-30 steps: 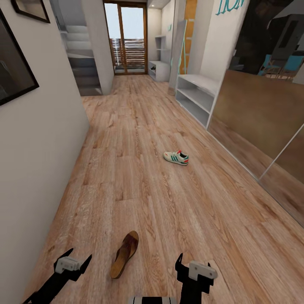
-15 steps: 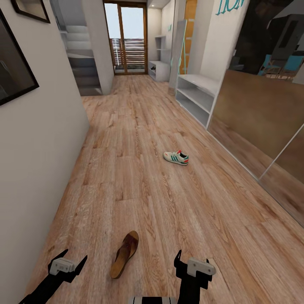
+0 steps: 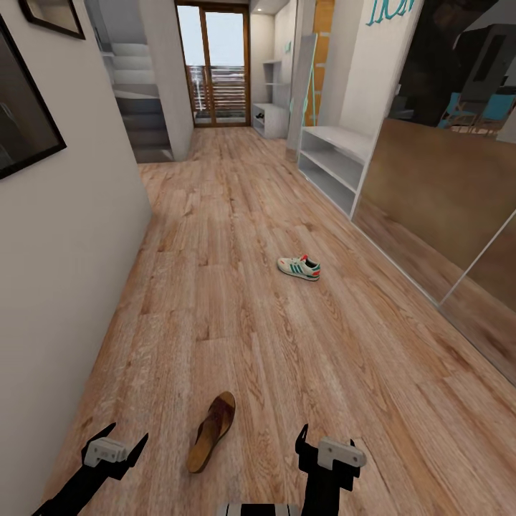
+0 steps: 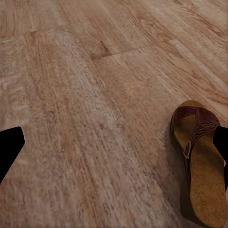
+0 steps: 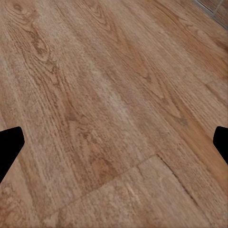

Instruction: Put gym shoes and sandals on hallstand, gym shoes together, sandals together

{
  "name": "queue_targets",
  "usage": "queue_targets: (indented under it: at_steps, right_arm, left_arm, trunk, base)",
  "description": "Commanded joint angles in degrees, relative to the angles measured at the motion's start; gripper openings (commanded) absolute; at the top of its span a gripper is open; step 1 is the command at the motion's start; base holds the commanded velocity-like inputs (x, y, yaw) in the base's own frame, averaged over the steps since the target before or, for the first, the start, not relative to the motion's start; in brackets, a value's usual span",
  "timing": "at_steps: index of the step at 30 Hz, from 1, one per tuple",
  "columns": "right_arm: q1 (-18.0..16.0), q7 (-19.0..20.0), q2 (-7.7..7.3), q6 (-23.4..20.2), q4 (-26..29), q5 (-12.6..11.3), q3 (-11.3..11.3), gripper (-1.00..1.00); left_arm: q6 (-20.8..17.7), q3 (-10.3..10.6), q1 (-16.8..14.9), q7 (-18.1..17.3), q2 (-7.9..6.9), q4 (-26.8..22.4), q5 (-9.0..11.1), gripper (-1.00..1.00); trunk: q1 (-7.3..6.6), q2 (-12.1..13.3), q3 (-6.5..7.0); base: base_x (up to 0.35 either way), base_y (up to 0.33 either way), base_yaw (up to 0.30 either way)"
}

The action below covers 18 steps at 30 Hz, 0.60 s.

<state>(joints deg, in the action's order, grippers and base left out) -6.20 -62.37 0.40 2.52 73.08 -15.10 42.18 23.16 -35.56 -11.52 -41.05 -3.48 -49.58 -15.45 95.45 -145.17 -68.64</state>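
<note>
Teal wall lettering [image 3: 390, 11] cropped, perhaps "ho", sandal [image 3: 212, 431] between wide, empty left tool [image 3: 115, 446] and right tool [image 3: 326, 450]

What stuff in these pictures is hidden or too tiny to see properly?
- The sandal: the left wrist view's edge cuts off its heel end, and a dark fingertip covers part of its side.
- The gym shoe: small in the head view, so its laces and lining are unreadable.
- The hallstand: its shelves are far off in the head view; whether anything sits deep inside is unclear.
- The teal lettering on the wall: cut by the head view's top edge.
</note>
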Motion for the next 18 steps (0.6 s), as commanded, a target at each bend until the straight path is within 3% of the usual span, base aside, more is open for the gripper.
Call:
queue_targets:
  at_steps: [1,18]
  right_arm:
    - [-0.1,-0.2,-0.02,0.3,0.0,-0.4,0.1,1.00]
    - [1.2,-0.5,-0.02,-3.8,0.5,0.2,0.9,1.00]
  left_arm:
    - [0.3,-0.2,-0.1,-0.2,0.04,0.0,-0.5,1.00]
    - [0.2,0.2,0.9,-1.5,-0.04,-1.5,-0.4,1.00]
  trunk:
    - [-0.01,0.0,-0.04]
    - [-0.01,0.0,-0.04]
  base:
    - [0.000,0.000,0.000]
    - [0.000,0.000,0.000]
